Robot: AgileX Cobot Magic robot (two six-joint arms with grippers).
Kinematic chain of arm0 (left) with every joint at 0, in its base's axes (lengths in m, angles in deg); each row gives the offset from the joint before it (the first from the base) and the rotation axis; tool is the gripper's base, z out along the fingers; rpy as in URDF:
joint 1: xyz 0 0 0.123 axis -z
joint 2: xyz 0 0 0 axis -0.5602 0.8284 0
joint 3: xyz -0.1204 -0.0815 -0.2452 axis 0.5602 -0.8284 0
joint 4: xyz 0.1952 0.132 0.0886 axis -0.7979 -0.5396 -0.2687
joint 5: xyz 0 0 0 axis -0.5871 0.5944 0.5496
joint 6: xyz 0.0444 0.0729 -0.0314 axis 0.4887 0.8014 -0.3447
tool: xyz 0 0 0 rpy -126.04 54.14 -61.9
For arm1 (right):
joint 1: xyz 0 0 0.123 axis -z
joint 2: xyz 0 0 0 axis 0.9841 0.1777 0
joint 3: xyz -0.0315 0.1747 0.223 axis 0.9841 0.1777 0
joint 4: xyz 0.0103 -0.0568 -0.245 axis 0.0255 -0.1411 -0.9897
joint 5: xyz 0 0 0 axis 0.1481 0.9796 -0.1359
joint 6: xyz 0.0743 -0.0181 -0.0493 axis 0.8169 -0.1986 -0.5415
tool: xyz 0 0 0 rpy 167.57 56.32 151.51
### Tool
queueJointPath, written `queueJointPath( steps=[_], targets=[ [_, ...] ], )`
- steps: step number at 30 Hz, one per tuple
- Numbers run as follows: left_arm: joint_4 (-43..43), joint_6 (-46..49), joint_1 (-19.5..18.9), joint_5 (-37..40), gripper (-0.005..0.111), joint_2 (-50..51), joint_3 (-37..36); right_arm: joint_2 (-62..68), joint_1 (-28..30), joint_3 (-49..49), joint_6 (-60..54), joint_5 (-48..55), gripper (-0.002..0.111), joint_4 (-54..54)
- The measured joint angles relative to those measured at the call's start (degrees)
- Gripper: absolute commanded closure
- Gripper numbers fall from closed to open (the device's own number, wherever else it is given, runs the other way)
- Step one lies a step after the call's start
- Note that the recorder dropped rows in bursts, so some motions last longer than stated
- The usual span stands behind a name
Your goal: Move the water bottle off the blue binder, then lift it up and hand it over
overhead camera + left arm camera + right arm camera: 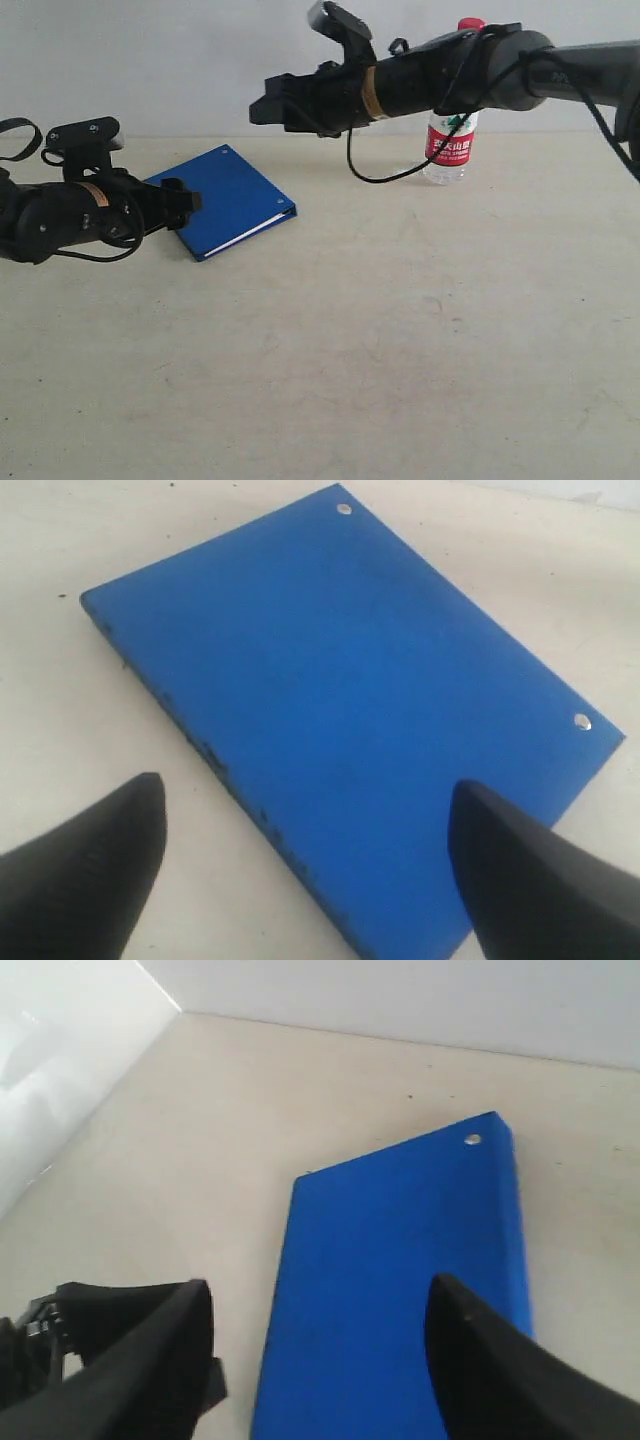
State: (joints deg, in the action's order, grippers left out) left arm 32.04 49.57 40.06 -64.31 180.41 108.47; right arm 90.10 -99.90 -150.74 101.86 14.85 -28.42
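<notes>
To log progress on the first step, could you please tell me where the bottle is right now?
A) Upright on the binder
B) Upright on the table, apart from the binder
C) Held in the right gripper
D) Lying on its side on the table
B: the bottle stands upright on the table, clear of the binder, whose cover is bare.

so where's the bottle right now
In the exterior view the bottle stands upright on the table at the back right, partly behind the right arm, well apart from the binder on the left.
</notes>
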Motion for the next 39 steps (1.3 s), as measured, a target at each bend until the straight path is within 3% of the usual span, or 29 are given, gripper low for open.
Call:
queueJointPath(
  steps=[5,16,26,33,39],
  targets=[
    [0.00,0.19,-0.09,-0.35,0.034,0.00,0.00,2.41,3.49,-0.65,-0.23,2.72,0.054,-0.10],
    [-2.33,0.54,-0.09,-1.75,0.034,6.08,3.99,9.22,2.98,-0.65,-3.51,8.97,0.054,-0.31],
    [-13.07,-3.27,-0.11,4.59,0.039,10.18,12.58,10.65,2.98,-0.74,-8.28,10.32,0.054,-0.31],
    [-32.59,-20.64,-0.11,-0.07,0.044,10.30,13.95,12.86,2.98,-3.87,-9.82,10.39,0.054,-0.31],
    [-20.52,-21.65,-2.57,8.98,0.040,10.30,16.51,12.86,2.98,-4.14,-9.82,7.89,0.054,-0.31]
  ],
)
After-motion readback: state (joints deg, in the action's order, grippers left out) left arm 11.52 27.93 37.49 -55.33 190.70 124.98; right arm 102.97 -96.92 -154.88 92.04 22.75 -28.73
